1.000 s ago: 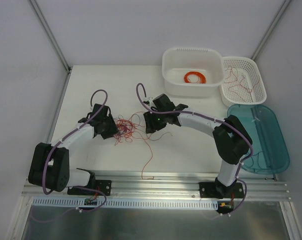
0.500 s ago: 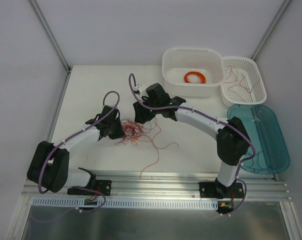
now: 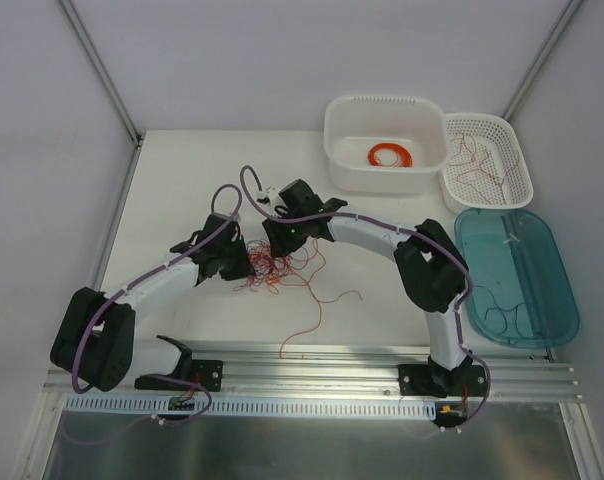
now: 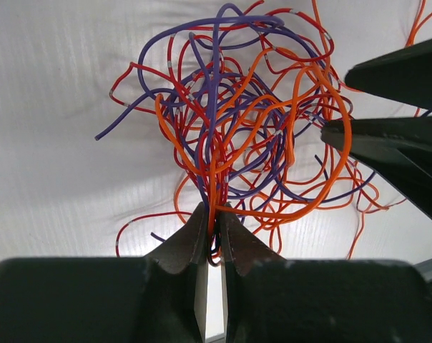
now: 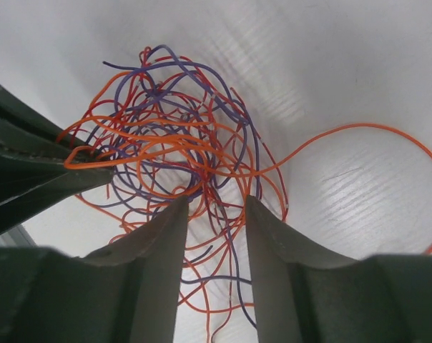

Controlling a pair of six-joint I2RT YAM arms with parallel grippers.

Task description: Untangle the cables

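White table (image 3: 182,180), seen from above: the cables (image 3: 272,268) form one red, orange and purple knot at centre. The left gripper (image 4: 211,218) is clamped on several strands; the right gripper (image 5: 216,209) straddles others, jaws apart. Separation seems barely begun (loose strands lie in the far-right mesh basket (image 3: 487,207)).

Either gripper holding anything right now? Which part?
Left gripper pinches several strands at the near edge of the cables. Right gripper open, straddling strands, gripping nothing.

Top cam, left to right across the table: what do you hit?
left arm → cables → white tub → mesh basket. Skipped for overlap: right arm, teal tray.
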